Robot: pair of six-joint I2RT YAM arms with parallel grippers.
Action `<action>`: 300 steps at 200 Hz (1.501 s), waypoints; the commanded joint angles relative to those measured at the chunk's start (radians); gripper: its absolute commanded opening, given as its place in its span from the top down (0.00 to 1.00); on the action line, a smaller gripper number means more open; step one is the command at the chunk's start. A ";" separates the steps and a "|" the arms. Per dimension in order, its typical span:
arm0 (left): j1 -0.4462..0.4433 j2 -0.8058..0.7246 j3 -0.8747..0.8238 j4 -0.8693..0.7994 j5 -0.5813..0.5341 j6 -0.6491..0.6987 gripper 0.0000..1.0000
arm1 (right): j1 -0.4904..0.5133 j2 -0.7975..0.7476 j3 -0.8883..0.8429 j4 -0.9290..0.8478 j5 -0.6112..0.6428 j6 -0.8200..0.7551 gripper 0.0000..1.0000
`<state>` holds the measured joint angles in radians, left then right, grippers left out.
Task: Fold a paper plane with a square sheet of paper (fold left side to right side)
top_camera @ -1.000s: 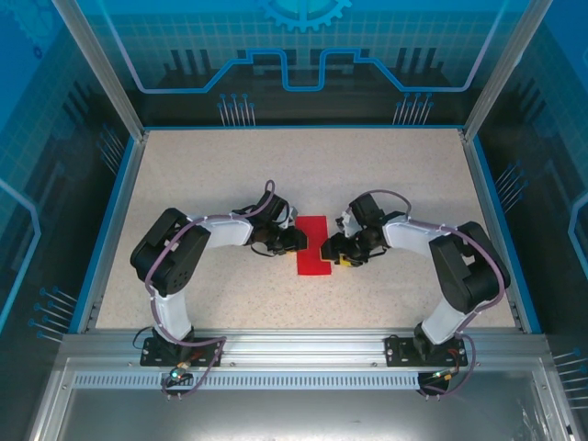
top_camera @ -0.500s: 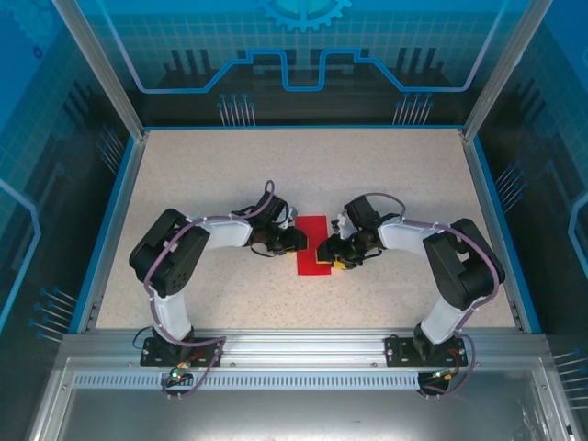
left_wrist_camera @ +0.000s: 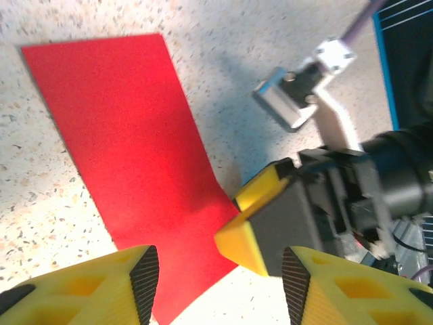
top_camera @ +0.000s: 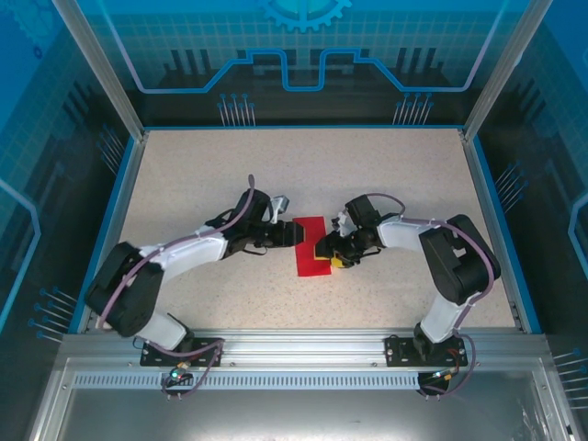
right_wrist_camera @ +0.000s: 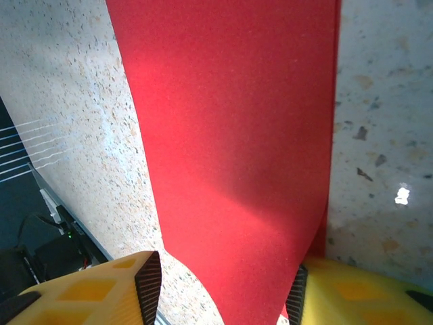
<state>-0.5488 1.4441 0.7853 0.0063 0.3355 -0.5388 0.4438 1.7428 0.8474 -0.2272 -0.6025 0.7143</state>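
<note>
We see the square sheet of paper point(top_camera: 311, 246) folded into 1 narrow strip mid-table point(top_camera: 184, 184), left gripper point(left_wrist_camera: 220, 276) spread and lifted above its left edge, right gripper point(right_wrist_camera: 223, 288) spread down at its right edge, likely steadying it for creasing.

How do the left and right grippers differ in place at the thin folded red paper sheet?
The left gripper is lifted above the left edge of the red paper sheet, the right gripper at its right edge. The left sits farther up the table, the right nearer. Both have open jaws.
</note>
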 commanded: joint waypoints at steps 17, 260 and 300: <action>-0.008 -0.164 -0.132 0.001 -0.062 0.079 0.44 | -0.027 0.005 0.011 -0.020 -0.020 0.007 0.45; -0.506 0.146 0.197 -0.267 -0.565 0.267 0.34 | -0.034 0.052 0.217 -0.083 -0.056 0.008 0.46; -0.560 0.289 0.330 -0.395 -0.734 0.266 0.32 | -0.032 0.054 0.212 -0.081 -0.053 0.010 0.46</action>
<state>-1.0851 1.6722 1.0428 -0.2646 -0.2424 -0.2878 0.4198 1.7809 1.0435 -0.2882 -0.6369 0.7258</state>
